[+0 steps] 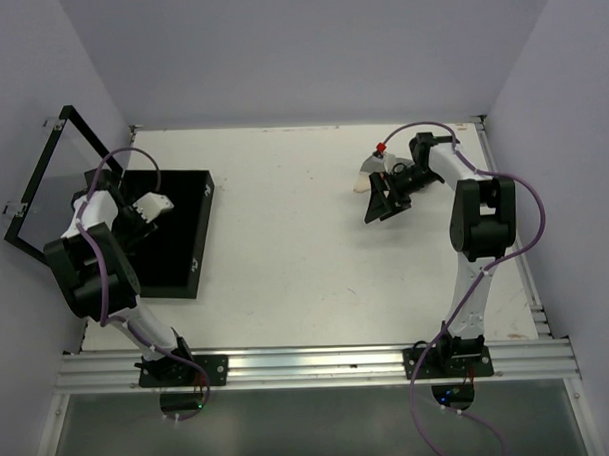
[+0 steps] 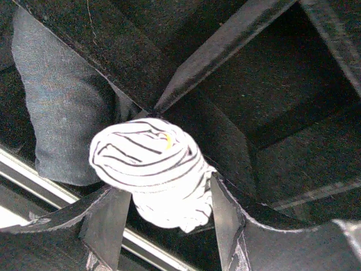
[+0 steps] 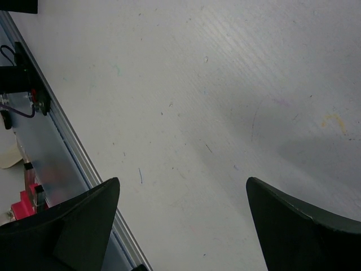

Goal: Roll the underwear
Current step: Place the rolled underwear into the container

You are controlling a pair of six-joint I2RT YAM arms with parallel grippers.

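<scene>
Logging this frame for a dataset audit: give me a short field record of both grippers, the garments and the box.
flat black divided box: on the table's left, clear hinged lid raised
left gripper: closing on rolled white cloth garment with dark stripes, over the box
rolled grey cloth garment: in a compartment, beside the striped roll
right gripper: open, holding nothing, above bare white table
cream cloth piece: on the table just behind the right gripper; whether it is rolled cannot be told
</scene>
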